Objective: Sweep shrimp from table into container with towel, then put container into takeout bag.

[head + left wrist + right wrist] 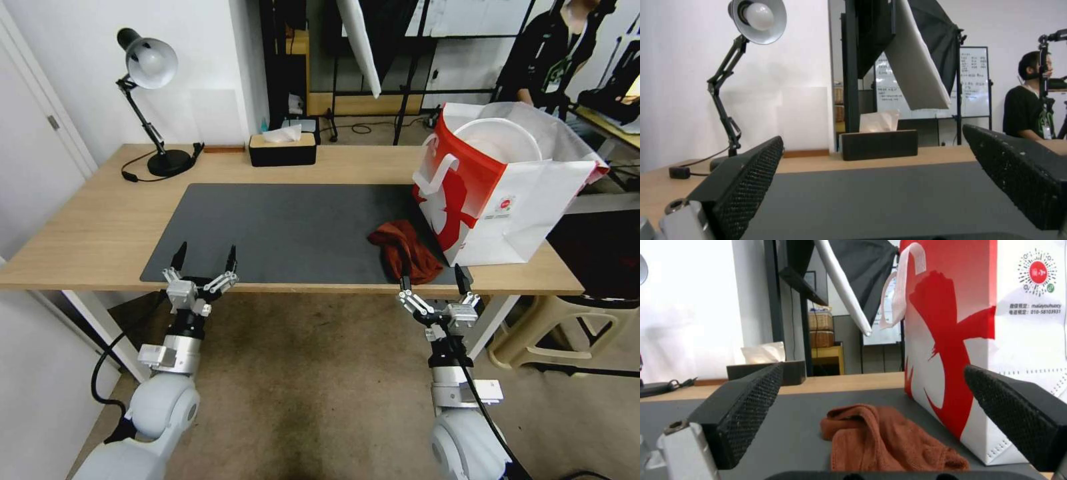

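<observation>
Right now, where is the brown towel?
The towel lies crumpled on the dark mat near the table's front edge, on the robot's right, beside the takeout bag and just ahead of the right gripper.

Rust-brown towel (405,251) on dark grey mat (280,230); red-and-white takeout bag (497,200), white container (500,140), light-wood table (87,227).

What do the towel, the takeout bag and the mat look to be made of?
Towel: soft knitted cloth, rust-brown and matte, with visible ribbing and loose folds. Takeout bag: probably paper or a nonwoven sheet; stiff, boxy, printed red and white, with stitch-like perforations along its edge. Mat: dark grey, smooth and matte, perhaps felt or leatherette.
</observation>
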Motion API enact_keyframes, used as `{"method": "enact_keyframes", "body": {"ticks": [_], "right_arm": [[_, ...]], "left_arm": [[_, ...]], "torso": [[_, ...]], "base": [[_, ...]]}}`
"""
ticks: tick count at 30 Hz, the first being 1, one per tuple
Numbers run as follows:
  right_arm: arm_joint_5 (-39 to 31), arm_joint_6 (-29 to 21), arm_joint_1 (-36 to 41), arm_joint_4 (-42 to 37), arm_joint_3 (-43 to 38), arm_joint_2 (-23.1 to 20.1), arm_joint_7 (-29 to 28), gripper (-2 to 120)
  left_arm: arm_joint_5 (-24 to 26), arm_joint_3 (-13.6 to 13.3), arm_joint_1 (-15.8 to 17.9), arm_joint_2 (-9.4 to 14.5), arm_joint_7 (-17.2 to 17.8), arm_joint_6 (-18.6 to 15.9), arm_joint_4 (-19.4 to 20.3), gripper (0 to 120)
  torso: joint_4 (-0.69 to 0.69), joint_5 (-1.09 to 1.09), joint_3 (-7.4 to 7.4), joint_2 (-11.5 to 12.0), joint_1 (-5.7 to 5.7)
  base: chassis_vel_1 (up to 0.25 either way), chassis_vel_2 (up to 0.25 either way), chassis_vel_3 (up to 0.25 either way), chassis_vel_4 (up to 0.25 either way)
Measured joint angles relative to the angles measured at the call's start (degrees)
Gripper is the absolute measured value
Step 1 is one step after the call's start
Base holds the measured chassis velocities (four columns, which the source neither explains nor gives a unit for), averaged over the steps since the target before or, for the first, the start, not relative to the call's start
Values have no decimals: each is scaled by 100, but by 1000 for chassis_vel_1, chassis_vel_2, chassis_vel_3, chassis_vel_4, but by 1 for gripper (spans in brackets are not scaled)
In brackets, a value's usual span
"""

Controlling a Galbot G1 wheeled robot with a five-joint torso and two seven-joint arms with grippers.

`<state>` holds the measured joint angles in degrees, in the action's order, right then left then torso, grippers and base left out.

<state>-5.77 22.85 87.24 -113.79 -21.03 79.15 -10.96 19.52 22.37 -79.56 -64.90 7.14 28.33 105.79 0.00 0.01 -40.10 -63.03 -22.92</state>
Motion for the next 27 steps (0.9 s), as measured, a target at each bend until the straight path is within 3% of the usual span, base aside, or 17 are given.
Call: {"method": "enact_keyframes", "body": {"ticks": [27], "right_arm": [[16,-20,4,6,-5,5,10,100]], "left_arm": [[8,-19,34,11,8,-26,5,100]], "torso": [[-1,-1,0,1,0]], "base": [[0,0,0,0]]}}
